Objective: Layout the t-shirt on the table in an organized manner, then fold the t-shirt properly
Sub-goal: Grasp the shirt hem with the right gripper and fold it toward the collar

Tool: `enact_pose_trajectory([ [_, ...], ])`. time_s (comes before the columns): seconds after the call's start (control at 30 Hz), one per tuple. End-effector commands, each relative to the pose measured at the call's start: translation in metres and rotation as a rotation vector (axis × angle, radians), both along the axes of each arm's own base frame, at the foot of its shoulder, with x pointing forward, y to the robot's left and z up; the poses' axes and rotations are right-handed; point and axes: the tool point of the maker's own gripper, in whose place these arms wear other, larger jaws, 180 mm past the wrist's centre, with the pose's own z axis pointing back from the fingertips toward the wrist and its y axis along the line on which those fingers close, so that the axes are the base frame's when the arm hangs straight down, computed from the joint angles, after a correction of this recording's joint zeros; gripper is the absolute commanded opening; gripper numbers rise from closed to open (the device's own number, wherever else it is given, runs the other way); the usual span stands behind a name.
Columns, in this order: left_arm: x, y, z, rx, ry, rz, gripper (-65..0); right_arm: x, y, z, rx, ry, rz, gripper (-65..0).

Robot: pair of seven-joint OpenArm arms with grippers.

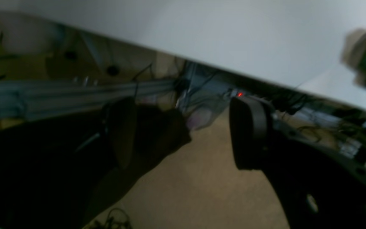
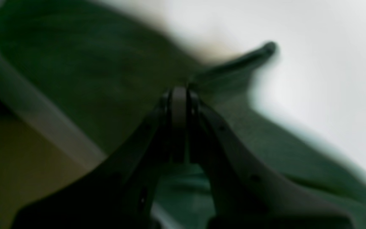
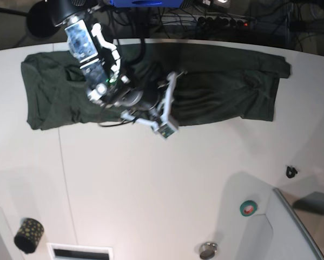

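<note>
The right gripper (image 2: 179,95) pinches a fold of the t-shirt (image 3: 216,92), which lies spread along the far edge of the white surface (image 3: 167,184). The left gripper (image 1: 183,133) hangs open, empty. The thin, limp, light cloth looks best taken at hems or corners.

A dark roll with pale dots (image 3: 28,235) stands near the lower left corner of the base view, just beside a white slotted panel (image 3: 79,252). A round silver knob (image 3: 207,250) sits at the bottom centre, a green ring with a red centre (image 3: 248,207) near it, and a small black clip (image 3: 291,171) further right. Cables and a power strip (image 3: 226,21) lie along the far edge.
</note>
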Motion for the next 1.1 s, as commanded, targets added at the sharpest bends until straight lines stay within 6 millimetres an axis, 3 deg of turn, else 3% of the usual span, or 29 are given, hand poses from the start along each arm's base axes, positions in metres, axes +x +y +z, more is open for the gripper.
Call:
enact_pose_trajectory([
  [0.0,0.007,0.009,0.016,0.043,-0.023,-0.013,-21.1,0.013,0.015,0.024,0.047,-0.069,-0.012,-64.2],
  [0.07,0.008,0.009,0.018,0.05,-0.025,-0.018,-21.1,-0.001,0.041,0.032,0.07,-0.066,0.023,-64.2],
  [0.2,0.01,0.01,0.021,0.059,-0.028,-0.023,-21.1,-0.011,0.081,0.054,0.115,-0.125,0.074,-64.2],
  [0.37,0.009,0.01,0.019,0.052,-0.025,-0.018,-21.1,-0.008,0.089,0.04,0.069,-0.115,0.1,-64.2],
  [0.53,0.01,0.009,0.02,0.056,-0.028,-0.022,-21.1,-0.021,0.117,0.028,0.031,-0.154,0.231,-64.2],
  [0.7,0.012,0.009,0.022,0.056,-0.035,-0.026,-21.1,-0.03,0.131,0.014,0.009,-0.17,0.297,-63.9],
  [0.87,0.015,0.006,0.019,0.046,-0.038,-0.032,-21.1,-0.033,0.138,0.014,0.038,-0.197,0.309,-63.5],
  [0.93,0.025,-0.007,0.007,0.021,-0.011,-0.087,-21.1,-0.032,0.139,0.015,0.046,-0.206,0.311,-63.2],
  [1.0,0.034,-0.018,-0.001,0.003,0.012,-0.132,-21.1,-0.031,0.141,0.019,0.062,-0.219,0.31,-59.0],
  [1.07,0.042,-0.028,-0.009,-0.019,0.02,-0.171,-21.1,-0.033,0.144,0.023,0.073,-0.228,0.318,-43.2],
])
